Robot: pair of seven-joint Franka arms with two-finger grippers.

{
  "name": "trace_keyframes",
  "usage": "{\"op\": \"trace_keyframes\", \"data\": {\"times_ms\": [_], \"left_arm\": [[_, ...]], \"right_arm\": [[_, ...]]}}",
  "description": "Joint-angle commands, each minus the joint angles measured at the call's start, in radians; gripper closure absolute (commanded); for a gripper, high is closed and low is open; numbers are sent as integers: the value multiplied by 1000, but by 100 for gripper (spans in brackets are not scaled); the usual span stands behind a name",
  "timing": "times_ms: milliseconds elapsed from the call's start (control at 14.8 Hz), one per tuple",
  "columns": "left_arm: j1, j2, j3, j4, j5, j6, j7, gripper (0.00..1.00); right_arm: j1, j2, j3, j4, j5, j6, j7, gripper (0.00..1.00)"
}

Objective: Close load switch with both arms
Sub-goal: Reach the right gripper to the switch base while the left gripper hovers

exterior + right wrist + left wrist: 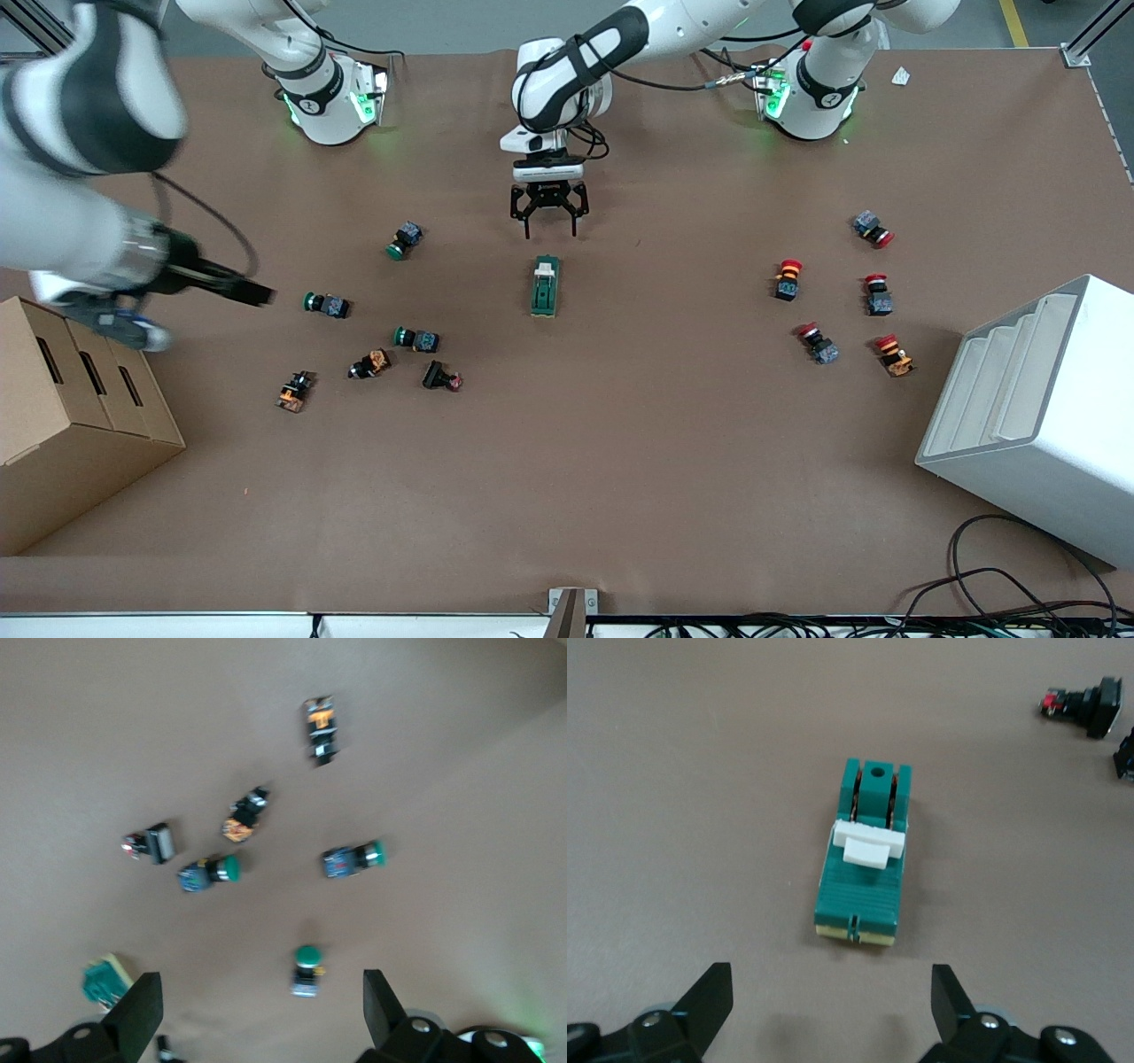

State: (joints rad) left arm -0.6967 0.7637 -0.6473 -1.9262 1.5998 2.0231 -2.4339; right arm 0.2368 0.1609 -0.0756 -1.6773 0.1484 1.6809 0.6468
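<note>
Switch (545,286) lies flat near the middle of the table, and nothing touches it. It is a long green block with a white lever (868,844) across its top. Seen from the front camera, it is at 6 o'clock from my left gripper (550,232), close by. My left gripper hangs over the bare table and points down. Its jaws are spread wide and hold nothing. My left wrist camera shows the switch (866,855) past my two fingertips (718,983).

My right gripper (257,294) is well apart from the switch, out at 9 o'clock from it. It is over the table at the right arm's end. Its jaws are spread too, with nothing in them. A green button (326,305) lies at 3 o'clock from it, just beside it. More small buttons (416,338) lie between that one and the switch.

Red buttons (787,279) lie at 3 o'clock from the switch, well apart. A brown box (71,425) stands at 8 o'clock and a white bin (1045,416) at 4 o'clock
</note>
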Motion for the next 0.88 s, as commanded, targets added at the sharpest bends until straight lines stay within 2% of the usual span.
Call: {"op": "trace_keyframes", "data": {"times_ms": [0, 203, 339, 542, 814], "left_arm": [[-32, 51, 9, 24, 124, -58, -31, 1], [-90, 109, 72, 29, 267, -145, -66, 1], [-119, 121, 112, 30, 314, -150, -99, 1], [-194, 124, 181, 47, 324, -165, -103, 1], [-233, 141, 201, 46, 325, -194, -151, 1]], "right_arm": [[149, 11, -7, -108, 52, 161, 288, 0], [281, 61, -7, -172, 127, 346, 532, 0], [361, 94, -7, -223, 143, 474, 628, 0], [456, 161, -7, -263, 145, 589, 695, 0], [529, 229, -7, -268, 168, 675, 749, 0]]}}
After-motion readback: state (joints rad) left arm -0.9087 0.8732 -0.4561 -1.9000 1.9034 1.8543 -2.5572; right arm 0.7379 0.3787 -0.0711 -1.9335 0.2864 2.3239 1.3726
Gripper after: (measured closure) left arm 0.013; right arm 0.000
